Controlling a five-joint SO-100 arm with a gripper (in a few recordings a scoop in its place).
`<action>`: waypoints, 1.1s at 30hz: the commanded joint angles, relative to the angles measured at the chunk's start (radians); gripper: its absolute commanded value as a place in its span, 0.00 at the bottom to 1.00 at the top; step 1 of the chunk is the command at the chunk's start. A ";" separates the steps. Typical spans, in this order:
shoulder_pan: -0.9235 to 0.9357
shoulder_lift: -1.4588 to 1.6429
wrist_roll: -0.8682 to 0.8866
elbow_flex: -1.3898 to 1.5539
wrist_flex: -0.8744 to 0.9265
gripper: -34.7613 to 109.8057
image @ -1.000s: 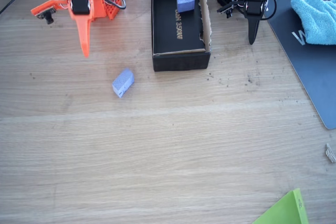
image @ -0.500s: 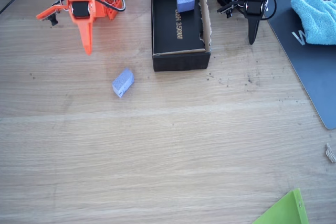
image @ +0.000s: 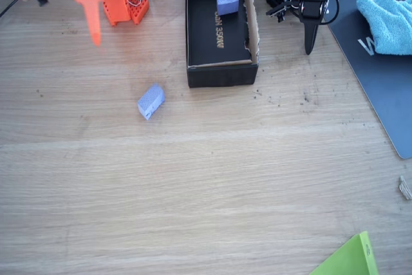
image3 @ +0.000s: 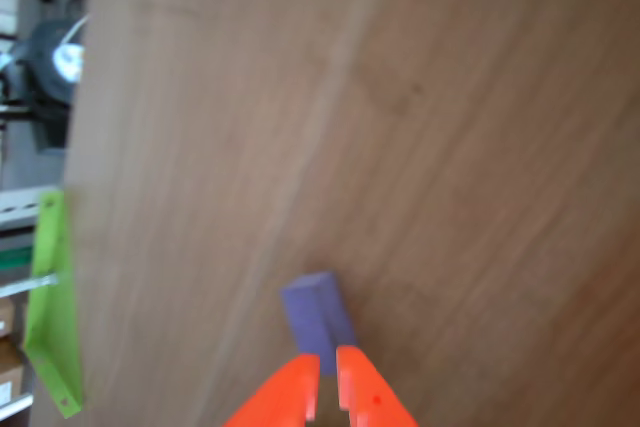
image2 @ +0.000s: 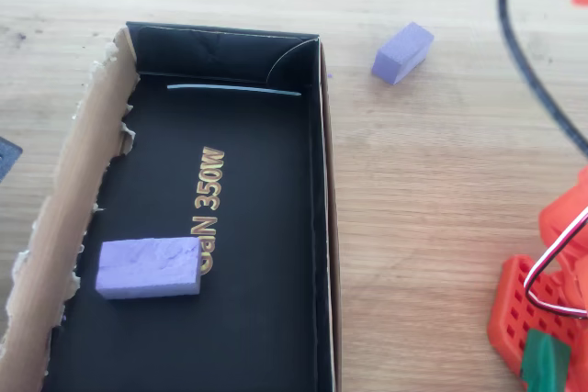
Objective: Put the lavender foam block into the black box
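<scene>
Lavender foam block (image: 150,101) lies outside black box (image: 193,43); box holds another block (image: 227,2); gripper (image3: 328,397) nearly closed, empty.

Two foam blocks (image: 150,101) (image: 227,2); one black box (image: 219,72); one cloth (image: 386,20).

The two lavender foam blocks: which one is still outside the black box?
The lavender foam block lying on the bare wooden table, in front of the black box. The other block rests on the box's floor.

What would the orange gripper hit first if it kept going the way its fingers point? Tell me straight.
Most likely the foam block on the table. In the wrist view it lies just beyond the tips of the gripper, in line with them. Depth is unclear; in the fixed view the gripper is well short of that block.
</scene>
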 commanded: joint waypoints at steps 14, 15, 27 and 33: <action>0.066 -0.005 0.005 -0.012 -0.054 0.24; 0.071 -0.006 0.011 -0.017 -0.032 0.24; 0.055 -0.095 0.094 -0.153 0.109 0.24; -0.057 -0.080 0.127 -0.115 0.089 0.24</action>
